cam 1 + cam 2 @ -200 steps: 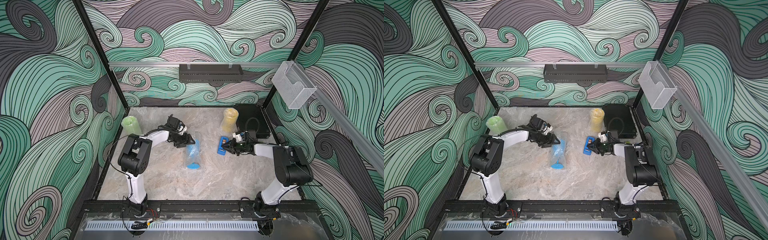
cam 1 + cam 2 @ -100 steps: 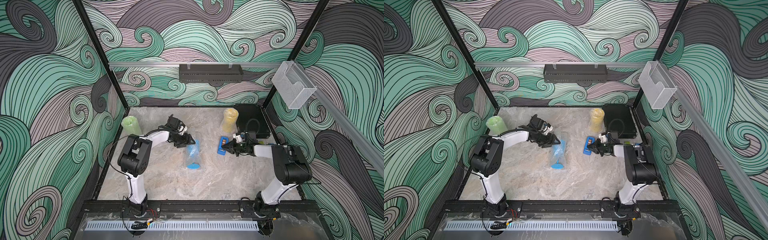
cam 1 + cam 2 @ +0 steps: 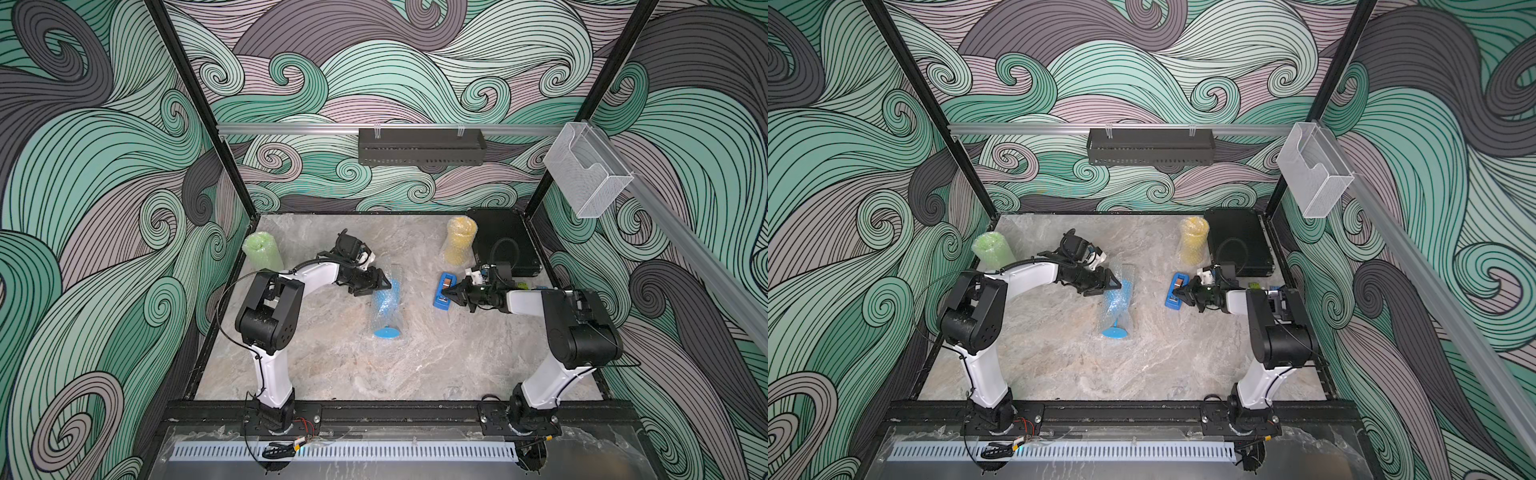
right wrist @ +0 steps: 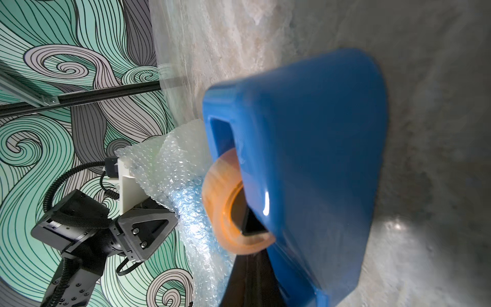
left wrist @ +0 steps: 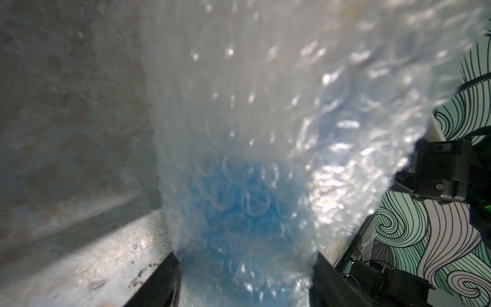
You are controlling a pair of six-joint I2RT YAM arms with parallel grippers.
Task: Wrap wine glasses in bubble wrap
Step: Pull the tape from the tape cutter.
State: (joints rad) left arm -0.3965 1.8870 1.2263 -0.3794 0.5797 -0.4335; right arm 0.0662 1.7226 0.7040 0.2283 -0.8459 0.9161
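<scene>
- Top views both show the blue goblet (image 3: 387, 297) lying on its side at mid-frame on the marble table (image 3: 353, 374). It is rolled in bubble wrap (image 3: 398, 307), with its long axis running up and down the picture: bowl toward the upper edge, round foot toward the lower.
- Left gripper (image 3: 380, 286) reaches in from the left of the frame and straddles the bowl end. The left wrist view has a finger (image 5: 158, 285) against each side of the wrapped bowl, grasping the goblet through the sheet.
- Right gripper (image 3: 445, 294), right of centre, is clenched tight at the blue tape dispenser (image 3: 439, 302). The right wrist view puts its tip at the orange tape roll (image 4: 225, 202); whether any tape is pinched cannot be told.
- From that right claw the goblet lies leftward in the frame, apart across bare table and broadside to it. The left arm is the nearer and already has hold. Any tape, by my reckoning, must cross that gap to reach the wrap.
- Green goblet (image 3: 262, 249), at the table's upper left, and yellow goblet (image 3: 459, 245), at its upper right, stand wrapped.
</scene>
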